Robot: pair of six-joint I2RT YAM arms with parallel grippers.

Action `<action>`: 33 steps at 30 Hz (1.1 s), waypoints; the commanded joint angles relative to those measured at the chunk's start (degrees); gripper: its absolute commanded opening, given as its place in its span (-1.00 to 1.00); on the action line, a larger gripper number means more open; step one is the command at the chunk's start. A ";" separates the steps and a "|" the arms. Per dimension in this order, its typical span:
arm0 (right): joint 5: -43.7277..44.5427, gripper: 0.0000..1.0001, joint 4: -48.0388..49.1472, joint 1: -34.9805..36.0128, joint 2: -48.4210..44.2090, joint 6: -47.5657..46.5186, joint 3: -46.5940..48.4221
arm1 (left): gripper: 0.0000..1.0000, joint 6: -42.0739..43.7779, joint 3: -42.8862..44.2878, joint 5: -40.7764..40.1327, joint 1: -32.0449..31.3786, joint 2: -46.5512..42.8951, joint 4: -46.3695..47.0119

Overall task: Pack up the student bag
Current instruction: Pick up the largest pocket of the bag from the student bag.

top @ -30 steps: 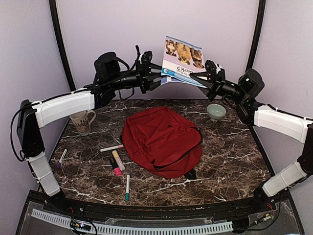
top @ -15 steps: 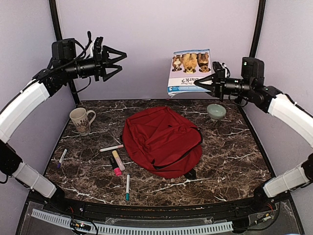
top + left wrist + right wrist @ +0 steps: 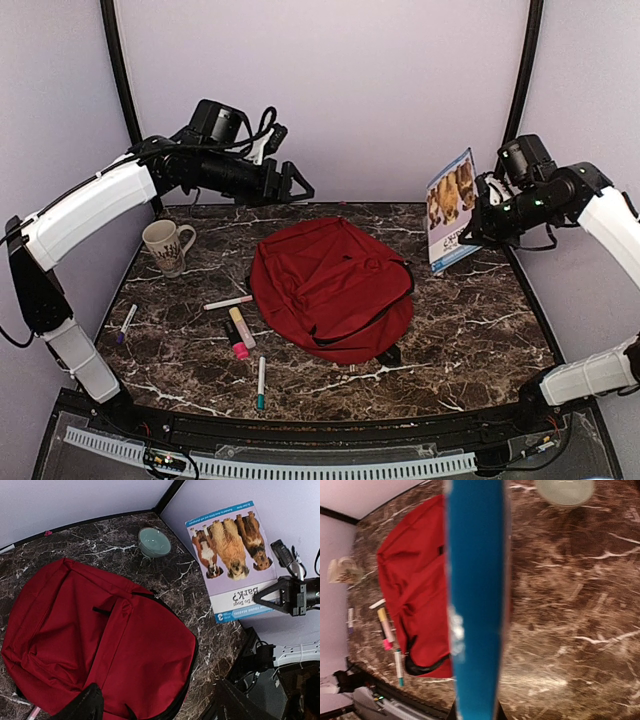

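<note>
The student bag [image 3: 330,290] lies flat in the middle of the marble table [image 3: 470,320], its red fabric rumpled. Just to its left several markers [image 3: 241,327] are scattered, and a mug [image 3: 168,246] stands near the far left corner. A pale green bowl [image 3: 154,541] sits beyond the bag's right side. Above the table's right edge the right gripper [image 3: 258,599] is clamped on a dog book [image 3: 451,208], held upright. The left gripper [image 3: 300,186] hovers over the bag's far side, fingers apart and holding nothing.
</note>
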 commanded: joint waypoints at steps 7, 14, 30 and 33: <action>15.53 -1.00 -12.57 3.52 -0.69 -13.44 8.08 | 0.67 12.52 3.99 -10.52 -4.01 1.76 -3.83; 19.49 -1.00 -12.93 3.78 -4.85 -9.68 2.67 | 0.60 18.16 4.57 -14.27 -5.88 4.31 -6.50; 11.88 -1.00 -7.69 3.69 -10.56 -4.16 -2.97 | 0.62 28.50 14.36 0.28 -17.53 21.56 -16.01; 11.38 -1.00 -7.07 3.70 -10.63 -3.72 -3.30 | 0.62 28.55 13.44 0.14 -19.13 22.69 -16.24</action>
